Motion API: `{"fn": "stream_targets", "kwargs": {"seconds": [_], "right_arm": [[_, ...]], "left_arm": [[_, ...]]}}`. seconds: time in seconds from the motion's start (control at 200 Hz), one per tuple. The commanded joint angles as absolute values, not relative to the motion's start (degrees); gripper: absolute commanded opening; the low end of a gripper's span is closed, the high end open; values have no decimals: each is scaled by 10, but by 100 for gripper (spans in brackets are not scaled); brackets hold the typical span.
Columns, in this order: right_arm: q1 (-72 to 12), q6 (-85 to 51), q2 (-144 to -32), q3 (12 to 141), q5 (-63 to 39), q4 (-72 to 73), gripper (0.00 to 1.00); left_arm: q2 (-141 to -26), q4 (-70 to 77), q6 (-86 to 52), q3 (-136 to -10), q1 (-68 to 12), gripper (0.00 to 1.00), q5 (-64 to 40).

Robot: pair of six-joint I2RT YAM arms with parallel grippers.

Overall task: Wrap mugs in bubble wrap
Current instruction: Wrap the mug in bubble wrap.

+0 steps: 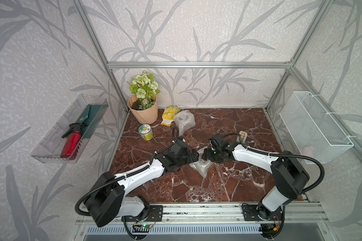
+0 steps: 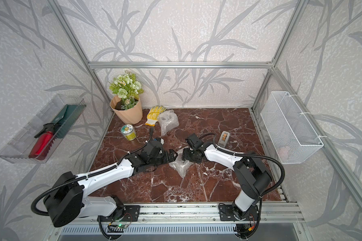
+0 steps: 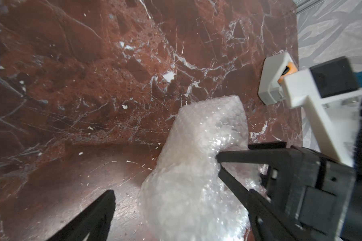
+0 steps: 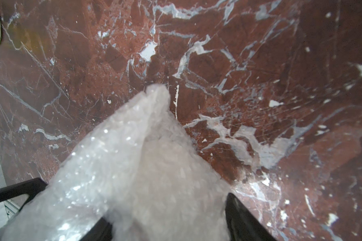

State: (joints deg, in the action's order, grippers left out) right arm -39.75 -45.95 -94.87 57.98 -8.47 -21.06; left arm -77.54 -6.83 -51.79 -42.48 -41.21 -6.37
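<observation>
A crumpled bundle of bubble wrap [image 1: 201, 165] lies mid-table between my two grippers. My left gripper [image 1: 195, 155] is open; in the left wrist view its fingers [image 3: 96, 217] stand wide on either side of the bundle [image 3: 196, 167], with a bare gap on one side. My right gripper [image 1: 205, 155] meets it from the opposite side and is shut on the bubble wrap [image 4: 134, 167], which fills the space between its fingers [image 4: 240, 219]. A second bubble wrap bundle [image 1: 184, 121] sits at the back by the glove. No mug shows bare; the mugs are hidden.
A tape dispenser [image 1: 242, 135] stands just behind the right arm. A green-labelled tin [image 1: 146, 132], a yellow-dotted glove [image 1: 169, 114] and a flower pot [image 1: 144, 112] occupy the back left. A wire basket [image 1: 313, 127] hangs on the right wall, a clear tray [image 1: 50, 146] on the left.
</observation>
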Motion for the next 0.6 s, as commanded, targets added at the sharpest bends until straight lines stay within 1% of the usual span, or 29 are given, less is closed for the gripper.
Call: {"fn": "stream_targets", "kwargs": {"seconds": [0.0,0.195,0.335,0.485,0.595], "right_arm": [[-402,-465,-966,561,-82,-252,70],[-402,-466,-965,562,-83,-251,70],[-403,-466,-967,561,-84,-250,70],[-405,-469,-969,560,-86,-247,70],[-408,-471,-971,560,-89,-244,70]], "left_arm": [[-798,-42,-537,-434,-414,99,-83],[-817,-46,-567,-404,-414,99,-61],[-833,-32,-581,-379,-417,90,-60],[-855,-15,-585,-365,-422,87,-66],[-871,-6,-588,-361,-423,79,-69]]}}
